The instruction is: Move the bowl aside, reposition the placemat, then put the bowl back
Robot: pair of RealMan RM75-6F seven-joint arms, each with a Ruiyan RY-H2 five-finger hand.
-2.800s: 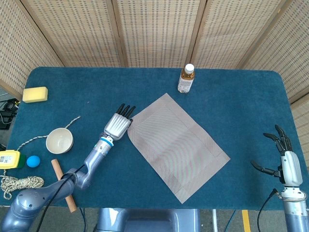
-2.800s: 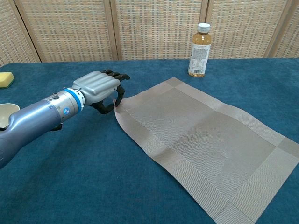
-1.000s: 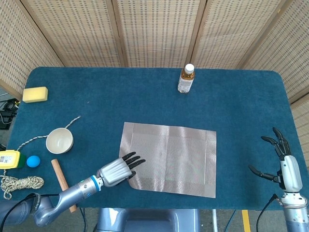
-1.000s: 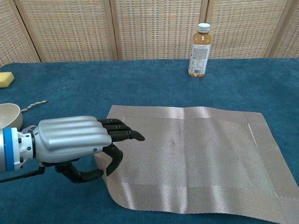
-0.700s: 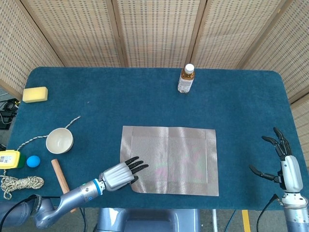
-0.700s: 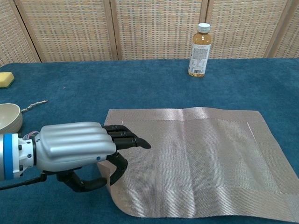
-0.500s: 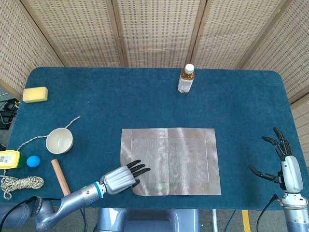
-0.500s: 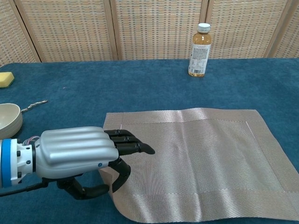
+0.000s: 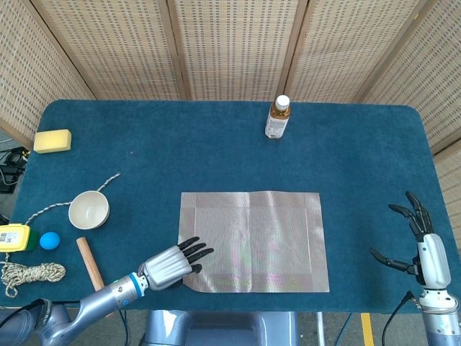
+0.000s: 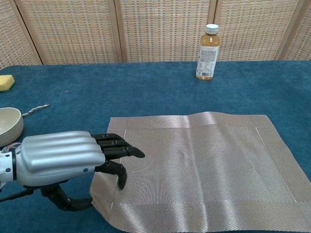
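The grey woven placemat lies flat except for its curled near left corner, and square to the table's front edge, also seen in the chest view. My left hand hovers at the mat's near left corner. Its fingers are spread over the mat's left border and nothing sits between them. The cream bowl stands upright to the left of the mat, well apart from it, and shows at the chest view's left edge. My right hand is at the table's front right, fingers apart and empty.
A drink bottle stands at the back centre. A yellow sponge lies at the back left. Near the bowl are a blue ball, a wooden stick, a coil of rope and a yellow object.
The left hand dragged and turned the placemat from a diagonal lie to square with the front edge. It has now let go of the corner and drawn back left. The right hand stayed put.
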